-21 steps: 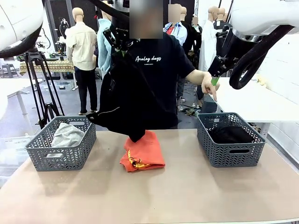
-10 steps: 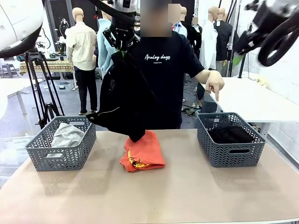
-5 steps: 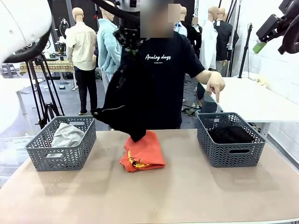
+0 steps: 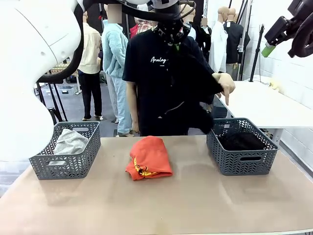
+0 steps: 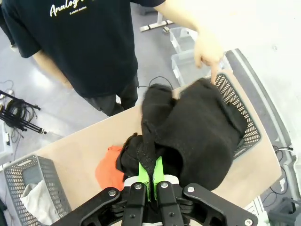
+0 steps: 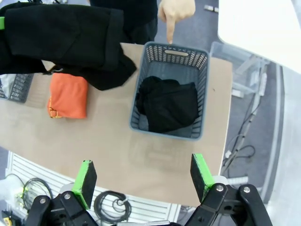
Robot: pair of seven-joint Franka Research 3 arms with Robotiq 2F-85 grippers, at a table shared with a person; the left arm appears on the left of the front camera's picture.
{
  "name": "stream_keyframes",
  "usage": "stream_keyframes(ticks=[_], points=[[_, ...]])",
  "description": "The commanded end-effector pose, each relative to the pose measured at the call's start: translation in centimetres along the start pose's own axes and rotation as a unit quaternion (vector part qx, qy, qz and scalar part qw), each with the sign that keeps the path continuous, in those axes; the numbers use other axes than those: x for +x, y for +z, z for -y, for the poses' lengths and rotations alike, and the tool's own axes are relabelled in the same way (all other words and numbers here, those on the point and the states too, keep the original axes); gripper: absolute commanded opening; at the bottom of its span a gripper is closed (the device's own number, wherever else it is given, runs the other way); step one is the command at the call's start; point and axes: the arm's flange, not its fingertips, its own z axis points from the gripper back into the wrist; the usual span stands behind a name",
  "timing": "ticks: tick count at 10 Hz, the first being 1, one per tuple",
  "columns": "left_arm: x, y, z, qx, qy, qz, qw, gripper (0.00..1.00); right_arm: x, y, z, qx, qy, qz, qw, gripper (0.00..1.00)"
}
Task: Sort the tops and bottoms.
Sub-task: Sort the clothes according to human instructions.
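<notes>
A long black bottom [image 4: 188, 93] hangs in the air in front of the person, its lower end close to the right basket [image 4: 241, 161]. My left gripper [image 4: 172, 40] is shut on its top edge; in the left wrist view the green pads [image 5: 145, 177] pinch the black cloth [image 5: 197, 136]. Another black bottom [image 4: 242, 141] lies in the right basket. On the table's middle rests the folded orange-red top [image 4: 149, 157]. The grey top [image 4: 71, 141] lies in the left basket [image 4: 63, 166]. My right gripper [image 4: 268, 48] is high at the right, open and empty [image 6: 143, 173].
The person stands at the far edge, one hand [image 4: 224, 84] pointing a finger down at the right basket [image 6: 200, 61]. A white table [image 4: 269, 105] stands behind on the right. Bare tabletop lies in front of both baskets.
My left arm swung the black garment from left of centre across to the right, off the orange top and near the right basket. The right gripper rose and now stays high.
</notes>
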Motion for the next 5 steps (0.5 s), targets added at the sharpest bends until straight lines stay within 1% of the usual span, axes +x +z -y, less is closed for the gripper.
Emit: stream_keyframes(ticks=[1,3,4,5], points=[[-0.1,-0.1,-0.7,0.015,0.008,-0.010,1.000,0.00,0.0,-0.1,0.2,-0.004,0.003,0.002,1.000,1.00],[-0.1,-0.1,-0.7,0.015,0.008,-0.010,1.000,0.00,0.0,-0.1,0.2,-0.004,0.003,0.002,1.000,1.00],[-0.1,-0.9,-0.5,0.010,0.003,-0.009,1.000,0.00,0.0,-0.1,0.2,-0.004,0.003,0.002,1.000,1.00],[-0.5,-1.4,0.0,-0.029,0.026,0.024,0.999,0.00,0.0,-0.1,0.2,-0.004,0.003,0.002,1.000,1.00]])
